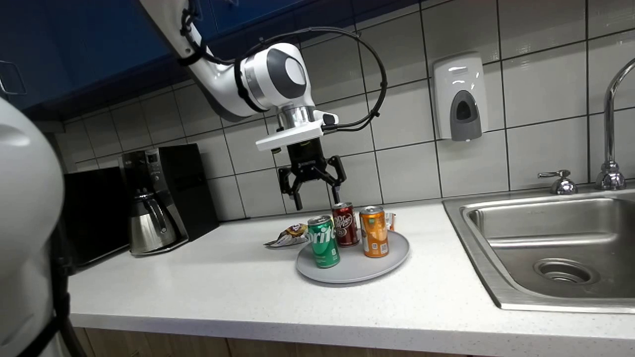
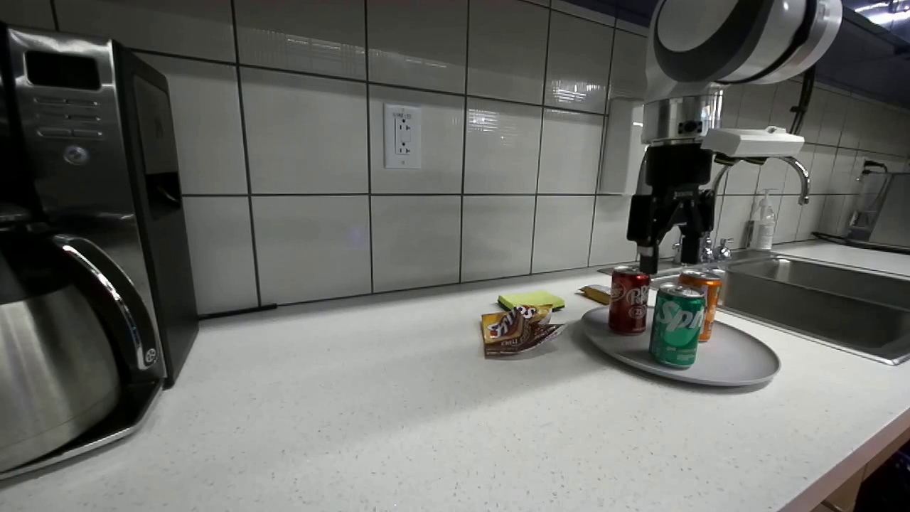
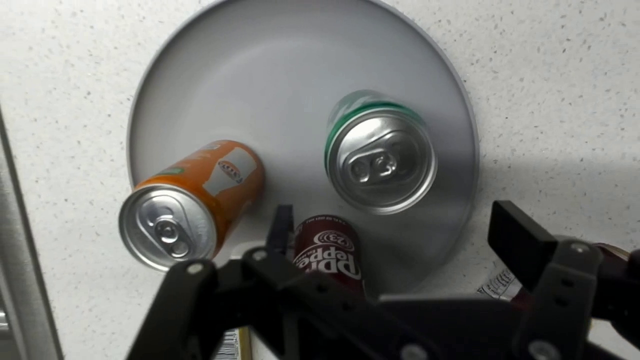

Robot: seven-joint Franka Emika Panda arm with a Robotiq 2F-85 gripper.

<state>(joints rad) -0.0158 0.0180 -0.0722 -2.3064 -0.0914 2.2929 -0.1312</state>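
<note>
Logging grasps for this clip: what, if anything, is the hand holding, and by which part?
Nothing is held; the hand hangs open near the Dr Pepper can.

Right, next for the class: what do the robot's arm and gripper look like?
The arm is white, with a dark grey joint cap, a silver collar, black straps and a looping black cable. A white housing sits above the black gripper, whose two fingers are angular and jointed.

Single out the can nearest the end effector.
The dark red Dr Pepper can: one finger of the open end effector hangs right by its top, while the green Sprite can and the orange can stand farther away.
</note>
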